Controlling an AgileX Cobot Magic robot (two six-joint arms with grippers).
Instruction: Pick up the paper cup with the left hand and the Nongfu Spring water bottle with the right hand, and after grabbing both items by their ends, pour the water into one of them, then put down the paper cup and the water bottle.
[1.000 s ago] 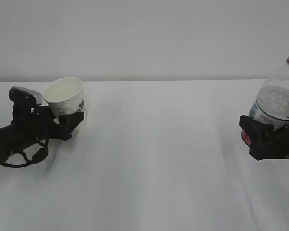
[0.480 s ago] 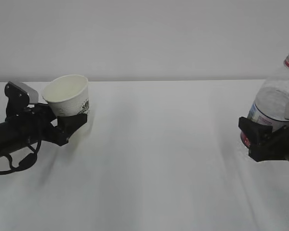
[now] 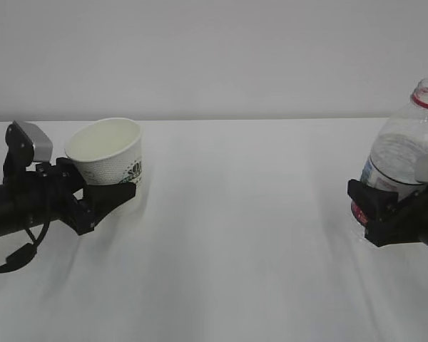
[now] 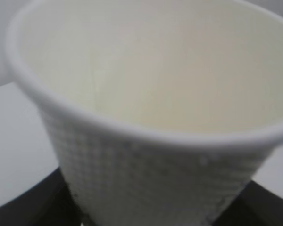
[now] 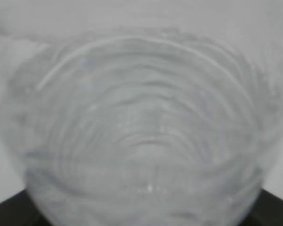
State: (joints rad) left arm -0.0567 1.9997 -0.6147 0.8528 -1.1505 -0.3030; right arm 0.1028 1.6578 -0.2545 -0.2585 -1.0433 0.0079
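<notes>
The white table (image 3: 228, 235) served as the landmark. At its right edge stood the clear ribbed plastic Nongfu Spring water bottle (image 3: 406, 153), red ring at its uncapped neck, tilted slightly. The right hand (image 3: 374, 210), a black two-fingered gripper, clasped the bottle low, across its red label. Toward the table's left side, the left hand (image 3: 103, 196), its black twin, clamped the base of the white tapered paper cup (image 3: 108, 151), which leaned with its mouth turned up and outward; no water could be made out inside it. Cup and bottle were well apart. Judged from this, the thin cup wall could buckle under the low grip, and the open bottle might spill if tipped before meeting the cup's rim.
</notes>
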